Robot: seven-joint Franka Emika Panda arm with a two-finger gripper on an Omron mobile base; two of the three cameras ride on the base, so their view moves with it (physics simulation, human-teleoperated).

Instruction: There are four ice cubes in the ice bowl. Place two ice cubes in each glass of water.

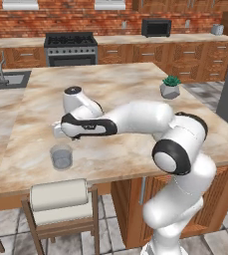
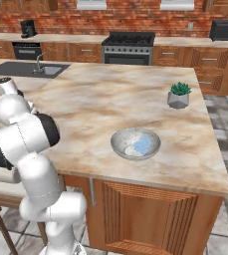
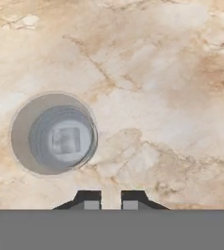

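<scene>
Fingers nearly together, nothing between them — glass of water below holds one ice cube.

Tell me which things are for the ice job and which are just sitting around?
For the job:
ice bowl
ice cubes
glass of water, one cube inside in the hand view
my gripper

Just sitting around:
plant pot
sink
stove
chair
</scene>
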